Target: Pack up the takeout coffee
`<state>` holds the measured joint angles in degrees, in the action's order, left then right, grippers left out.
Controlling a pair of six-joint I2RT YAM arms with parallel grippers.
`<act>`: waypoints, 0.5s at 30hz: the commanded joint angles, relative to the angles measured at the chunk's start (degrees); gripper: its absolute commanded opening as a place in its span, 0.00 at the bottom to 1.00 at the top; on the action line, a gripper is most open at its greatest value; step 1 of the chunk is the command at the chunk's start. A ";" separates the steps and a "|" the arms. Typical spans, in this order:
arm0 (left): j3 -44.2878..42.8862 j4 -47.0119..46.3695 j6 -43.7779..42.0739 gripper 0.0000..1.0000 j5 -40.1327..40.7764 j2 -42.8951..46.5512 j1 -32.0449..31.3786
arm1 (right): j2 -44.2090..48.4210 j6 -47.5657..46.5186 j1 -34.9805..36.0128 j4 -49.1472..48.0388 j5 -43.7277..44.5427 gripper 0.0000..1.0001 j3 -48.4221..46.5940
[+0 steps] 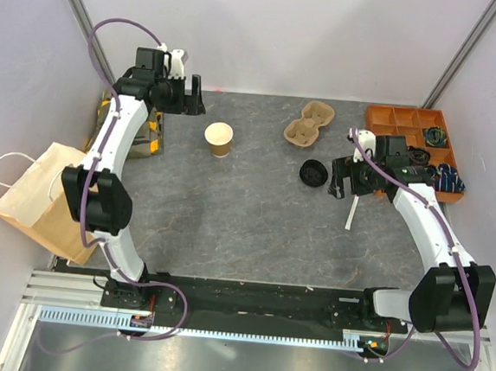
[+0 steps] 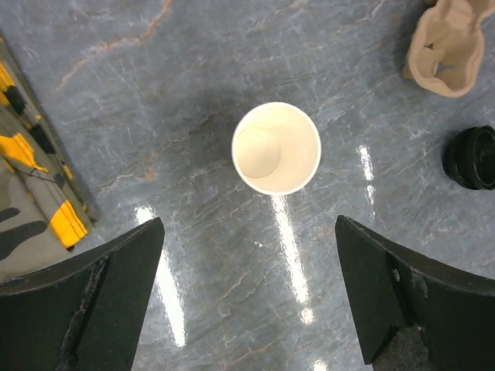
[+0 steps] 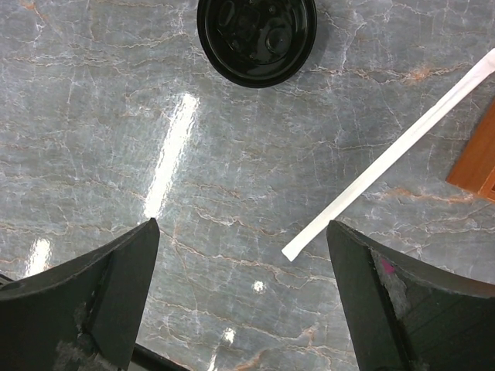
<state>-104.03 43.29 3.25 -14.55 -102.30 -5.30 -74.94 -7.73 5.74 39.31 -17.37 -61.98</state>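
Grey stone-patterned tabletop [image 1: 244, 229] carries the kraft cup [image 2: 276, 148], upright, uncovered and empty, left of centre, its black lid [image 3: 256, 39] lying well apart to the right. Light and tapered, the cup would likely tip or crush under an off-centre squeeze; the lid might skid on the glossy surface. The left gripper [image 2: 247, 232] hovers near the cup, jaws wide, empty. The right gripper [image 3: 241, 228] gapes near the lid, beside 1 wrapped straw [image 3: 394, 151].

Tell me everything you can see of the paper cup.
The paper cup is tan kraft outside, cream inside, tapered toward its base. It stands upright, open and empty, lidless, on the grey marbled table. Its black lid lies apart to its right. Nothing touches it; the open left pincer is aimed at it, apart.
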 commanded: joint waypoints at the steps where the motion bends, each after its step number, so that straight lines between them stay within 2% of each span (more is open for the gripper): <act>1: -3.90 2.33 0.98 0.97 -7.15 -4.92 1.52 | -0.74 0.08 0.06 -0.29 -1.00 0.98 -2.54; 3: -4.16 1.89 0.89 0.93 -8.12 -7.29 1.52 | -1.18 -0.01 0.06 -0.29 -0.74 0.98 -2.54; 10: -6.54 1.63 0.53 0.65 -9.27 -14.76 1.52 | -2.32 -0.01 -0.02 -0.11 -0.65 0.98 -2.80; 15: -6.63 1.19 0.54 0.58 -9.71 -17.84 1.35 | -2.93 -0.18 0.06 -0.02 -0.30 0.98 -2.80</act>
<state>-108.22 44.93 3.42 -22.26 -118.56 -3.73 -77.43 -7.75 5.74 39.59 -17.32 -62.13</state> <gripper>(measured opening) 0.595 0.982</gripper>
